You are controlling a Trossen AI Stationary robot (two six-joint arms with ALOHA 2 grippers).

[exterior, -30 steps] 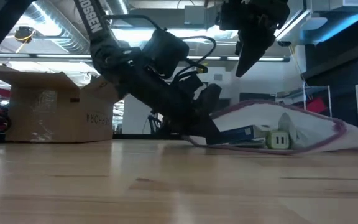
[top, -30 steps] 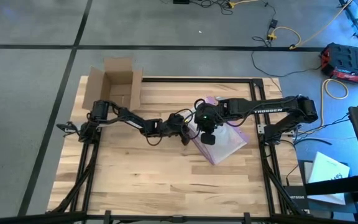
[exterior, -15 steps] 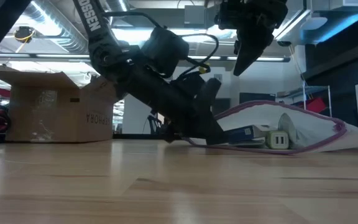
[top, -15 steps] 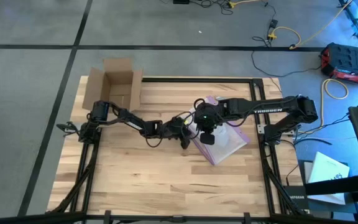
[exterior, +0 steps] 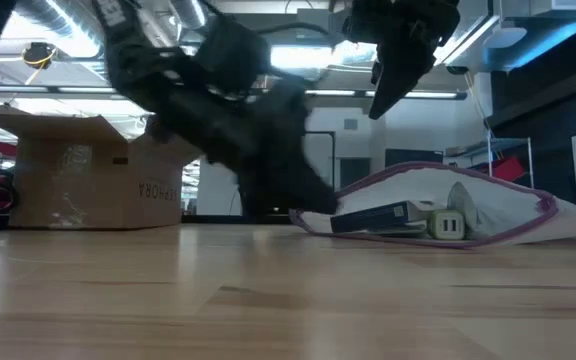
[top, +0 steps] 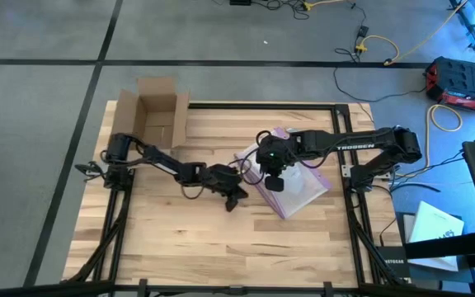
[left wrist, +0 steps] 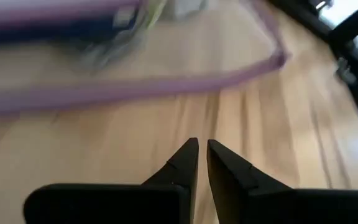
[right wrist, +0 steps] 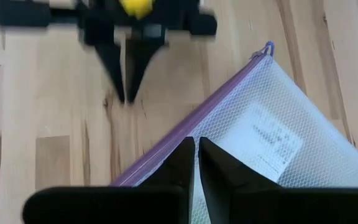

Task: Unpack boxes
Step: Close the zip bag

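An open brown cardboard box [top: 157, 111] [exterior: 78, 170] stands on its base at the table's far left corner, flaps spread. A clear bag with a purple zip edge [top: 295, 188] [exterior: 448, 205] [right wrist: 260, 143] lies flat right of centre. My left gripper [top: 232, 200] [left wrist: 202, 152] [right wrist: 127, 93] is shut and holds nothing; it is low over the wood just left of the bag's zip edge, apart from it. My right gripper [top: 275, 180] [exterior: 378, 105] [right wrist: 196, 148] is shut and hangs well above the bag's left part.
Inside the bag lie a dark blue carton [exterior: 378, 214] and a white plug-like piece [exterior: 448, 225]. Black frame rails [top: 349, 214] run along the table's sides. Bare wood [top: 196, 239] stretches across the near half of the table.
My left gripper has drawn back from the bag's zip edge toward the table's near edge and a little left, swinging about as it went, still shut. The right gripper has kept still above the bag.
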